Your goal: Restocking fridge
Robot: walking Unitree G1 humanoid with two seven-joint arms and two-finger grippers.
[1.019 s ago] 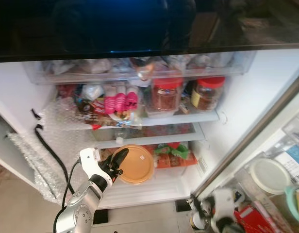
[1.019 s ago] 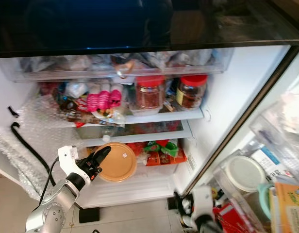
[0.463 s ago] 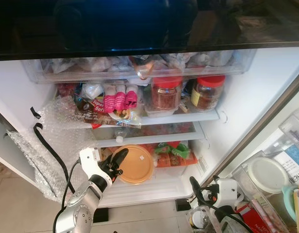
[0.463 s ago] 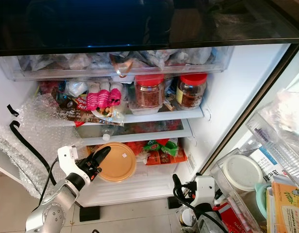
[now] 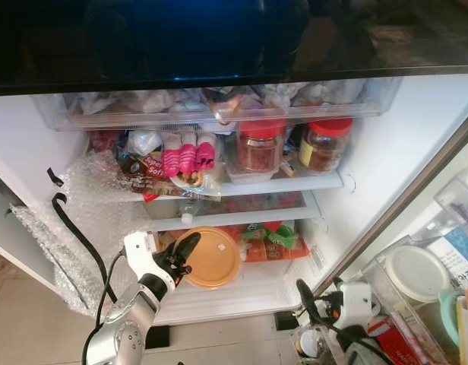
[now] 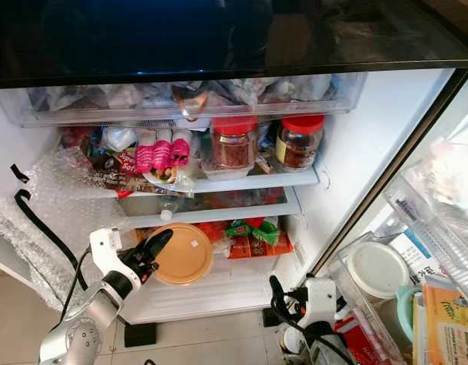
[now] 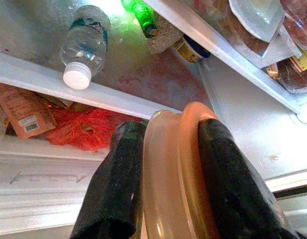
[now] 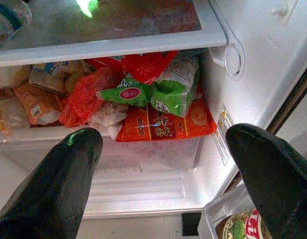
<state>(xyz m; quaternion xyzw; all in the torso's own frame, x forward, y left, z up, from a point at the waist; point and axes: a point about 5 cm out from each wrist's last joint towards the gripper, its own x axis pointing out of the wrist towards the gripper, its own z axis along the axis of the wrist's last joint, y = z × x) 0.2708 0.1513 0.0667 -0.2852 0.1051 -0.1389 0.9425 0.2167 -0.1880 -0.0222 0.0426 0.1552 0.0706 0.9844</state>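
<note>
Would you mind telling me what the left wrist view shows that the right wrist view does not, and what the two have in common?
The left wrist view has the left pincer shut on the rim of the orange-lidded tub, with a clear water bottle lying on the shelf above. The right wrist view has the right pincer open and holding nothing, facing green snack bags and an orange packet low in the fridge. Both look into the lower fridge, under a white shelf edge, and both catch a red bag beneath it.
</note>
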